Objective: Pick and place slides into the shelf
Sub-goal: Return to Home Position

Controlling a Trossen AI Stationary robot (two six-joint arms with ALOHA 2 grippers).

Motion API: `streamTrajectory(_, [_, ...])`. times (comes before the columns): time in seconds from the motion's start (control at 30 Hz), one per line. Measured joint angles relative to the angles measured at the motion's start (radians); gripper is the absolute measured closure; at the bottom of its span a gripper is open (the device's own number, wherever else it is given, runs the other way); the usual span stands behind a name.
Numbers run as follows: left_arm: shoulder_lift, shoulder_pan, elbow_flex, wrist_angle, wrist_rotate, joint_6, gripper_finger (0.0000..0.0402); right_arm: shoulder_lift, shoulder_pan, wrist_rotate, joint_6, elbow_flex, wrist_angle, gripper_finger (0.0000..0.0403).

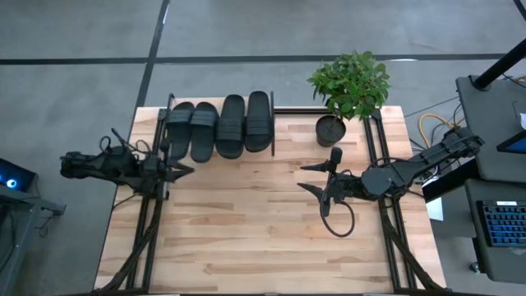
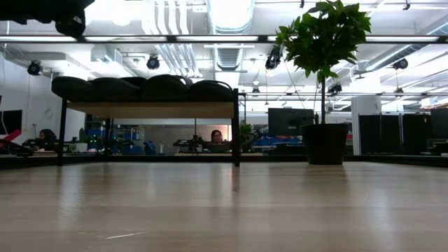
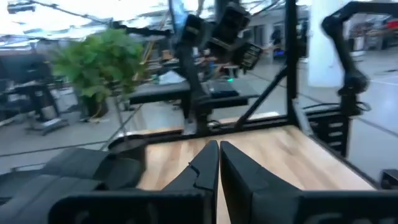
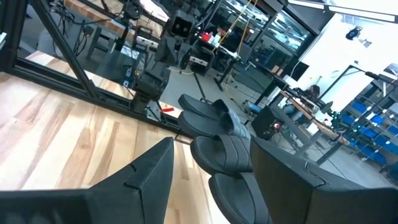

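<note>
Several black slides (image 1: 218, 126) lie side by side on their soles on the shelf (image 1: 170, 111) at the table's far left; the low view shows the slides (image 2: 143, 88) on the shelf's board (image 2: 150, 109). My left gripper (image 1: 186, 170) is shut on nothing. It points level toward the table's right, just near of the shelf's left end. In its wrist view my left gripper (image 3: 218, 155) has the slides (image 3: 87, 171) beside it. My right gripper (image 1: 315, 178) stands open right of centre, pointing left. Its wrist view frames the slides (image 4: 217, 134) beyond my right gripper (image 4: 212, 148).
A potted plant (image 1: 349, 86) stands at the far right, close behind my right gripper. Black frame rails (image 1: 148, 222) run along the table's left and right edges. A cable loop (image 1: 339, 220) hangs under my right arm. Bare wood (image 1: 246, 222) fills the middle and near part.
</note>
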Motion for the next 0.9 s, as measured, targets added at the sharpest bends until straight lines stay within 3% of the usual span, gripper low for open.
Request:
streamTrajectory(0.17, [-0.061, 0.000, -0.063, 0.017, 0.105, 0.006, 0.0402, 0.000, 0.000, 0.000, 0.003, 0.000, -0.007, 0.0200])
streamTrajectory(0.4, [-0.080, 0.012, -0.132, 0.092, 0.064, 0.069, 0.0402, 0.000, 0.000, 0.000, 0.003, 0.000, -0.006, 0.0200])
streamTrajectory(0.67, [-0.140, 0.062, -0.133, 0.023, -0.008, 0.102, 0.0402, 0.000, 0.000, 0.000, 0.021, 0.000, -0.006, 0.0200])
streamTrajectory(0.9, [-0.165, 0.071, -0.154, 0.026, 0.025, 0.066, 0.0401, 0.000, 0.000, 0.000, 0.027, 0.000, -0.006, 0.0200])
